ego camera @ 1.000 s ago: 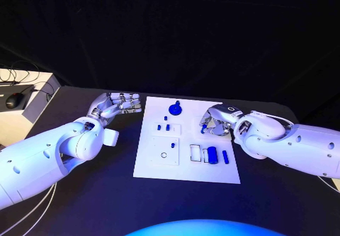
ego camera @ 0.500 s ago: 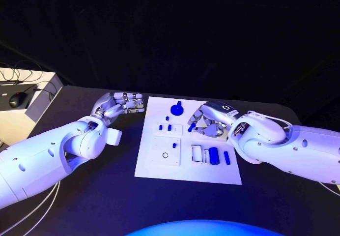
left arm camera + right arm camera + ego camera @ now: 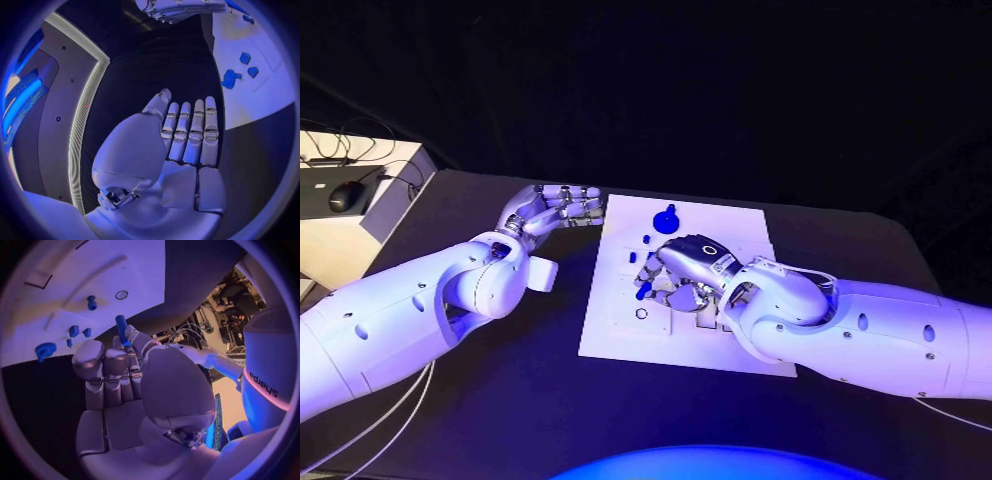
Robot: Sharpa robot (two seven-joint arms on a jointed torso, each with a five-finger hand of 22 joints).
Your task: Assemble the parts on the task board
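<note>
On the left, the left hand [image 3: 548, 208] hovers over the black table [image 3: 473, 400] just beside the far left corner of the white board [image 3: 620, 340]. Its fingers [image 3: 187, 131] lie straight and side by side with nothing in them, and they do not touch the board.

On the board's far edge, near the middle, sits a round blue knob [image 3: 662, 221], with two small blue blocks [image 3: 248, 65] a little nearer than it. Nearer again, towards the left side of the board, there is a small round hole [image 3: 640, 314].

The right hand [image 3: 682, 273] reaches in from the right and hangs over the middle of the board, covering its right half. It pinches a blue peg [image 3: 122, 329] between the thumb and fingertips, the other fingers curled in beside it. The peg is a short cylinder whose long axis runs out past the fingertips; in the head view its free end [image 3: 646, 290] pokes out at the hand's left side, pointing left and down towards the board, above the hole. The tip is well clear of the board.
</note>
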